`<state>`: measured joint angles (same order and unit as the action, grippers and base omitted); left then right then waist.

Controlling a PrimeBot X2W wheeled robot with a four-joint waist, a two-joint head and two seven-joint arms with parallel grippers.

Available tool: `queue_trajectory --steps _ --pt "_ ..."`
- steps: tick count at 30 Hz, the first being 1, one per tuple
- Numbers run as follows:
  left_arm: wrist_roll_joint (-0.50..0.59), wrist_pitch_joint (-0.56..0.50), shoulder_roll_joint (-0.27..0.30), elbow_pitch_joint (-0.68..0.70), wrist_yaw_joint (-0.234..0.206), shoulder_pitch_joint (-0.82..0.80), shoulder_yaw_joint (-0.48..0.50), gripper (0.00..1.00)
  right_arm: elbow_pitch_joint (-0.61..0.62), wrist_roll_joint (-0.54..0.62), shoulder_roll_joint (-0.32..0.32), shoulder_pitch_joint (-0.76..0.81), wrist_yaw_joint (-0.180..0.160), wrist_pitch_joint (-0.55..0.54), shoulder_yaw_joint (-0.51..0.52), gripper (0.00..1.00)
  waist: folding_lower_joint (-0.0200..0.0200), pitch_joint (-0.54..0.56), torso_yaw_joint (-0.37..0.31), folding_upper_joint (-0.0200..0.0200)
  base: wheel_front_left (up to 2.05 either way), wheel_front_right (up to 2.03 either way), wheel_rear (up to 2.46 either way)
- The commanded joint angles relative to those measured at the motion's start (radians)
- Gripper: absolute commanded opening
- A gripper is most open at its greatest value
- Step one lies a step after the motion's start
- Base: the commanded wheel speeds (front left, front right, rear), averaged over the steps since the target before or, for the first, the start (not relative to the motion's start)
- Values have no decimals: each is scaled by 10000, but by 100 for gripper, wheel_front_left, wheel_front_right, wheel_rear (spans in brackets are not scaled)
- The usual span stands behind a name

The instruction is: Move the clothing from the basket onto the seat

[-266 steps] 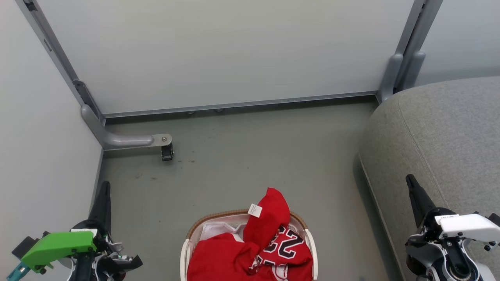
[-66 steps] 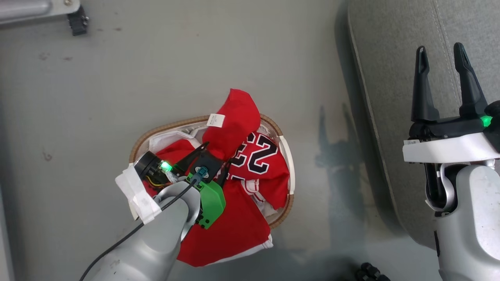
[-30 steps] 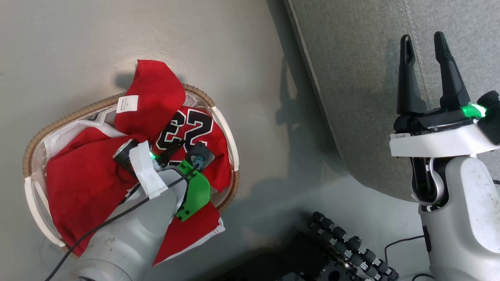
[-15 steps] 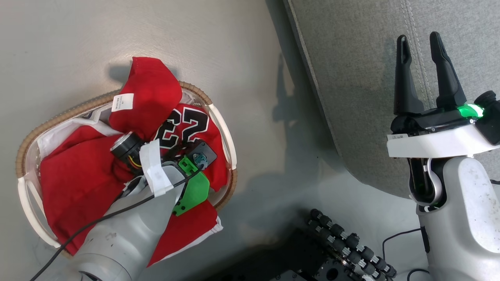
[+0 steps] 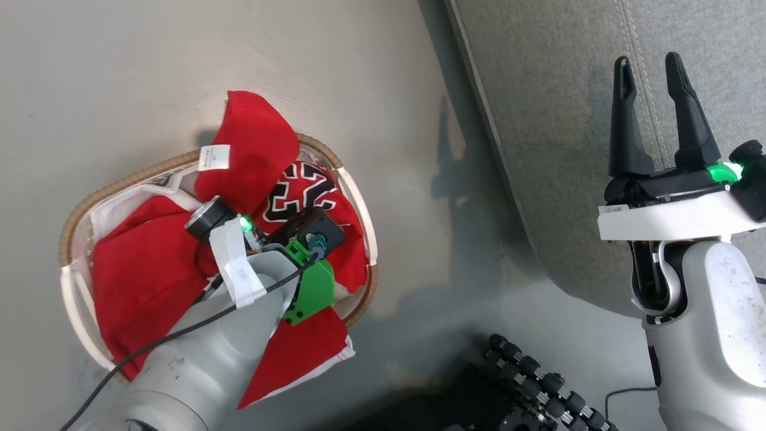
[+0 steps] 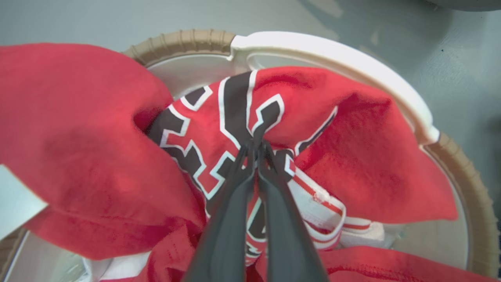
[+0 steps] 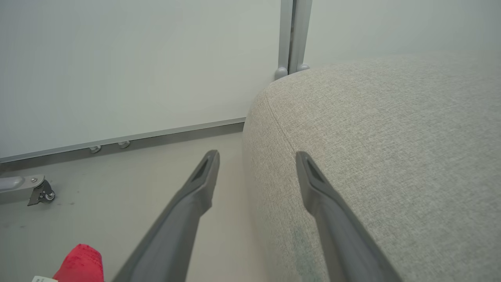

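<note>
Down in the white, brown-rimmed basket [image 6: 184,39], the red jersey [image 6: 344,156] now puckers at its black "23". Half a second ago the numerals lay flatter, so the left gripper [image 6: 256,150], pinched tight on that soft fold, likely has its hold. Alongside, the right gripper [image 5: 648,66] hovers over the grey woven seat [image 5: 568,120], fingers spread and empty.

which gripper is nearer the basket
Left. The left gripper is in the basket, fingers shut on the clothing; the right gripper hovers open over the seat.
</note>
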<state>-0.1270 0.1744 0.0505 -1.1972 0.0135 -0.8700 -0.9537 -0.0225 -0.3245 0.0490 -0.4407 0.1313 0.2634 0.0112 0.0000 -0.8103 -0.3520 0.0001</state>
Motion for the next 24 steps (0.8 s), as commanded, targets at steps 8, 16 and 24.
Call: queue_trajectory --steps 8,16,24 --pt "-679 580 0 1327 55 688 -64 0 -189 593 29 363 -10 21 286 100 0 1305 965 -1 0 0 0" --pt "-1375 886 43 2638 -163 1515 310 0 -335 1202 31 901 -10 21 505 100 0 2687 1755 -1 0 0 0" --pt "-1495 920 637 4910 -408 2497 707 0 -509 1717 31 1638 -10 21 701 100 0 4096 2392 -1 0 0 0"
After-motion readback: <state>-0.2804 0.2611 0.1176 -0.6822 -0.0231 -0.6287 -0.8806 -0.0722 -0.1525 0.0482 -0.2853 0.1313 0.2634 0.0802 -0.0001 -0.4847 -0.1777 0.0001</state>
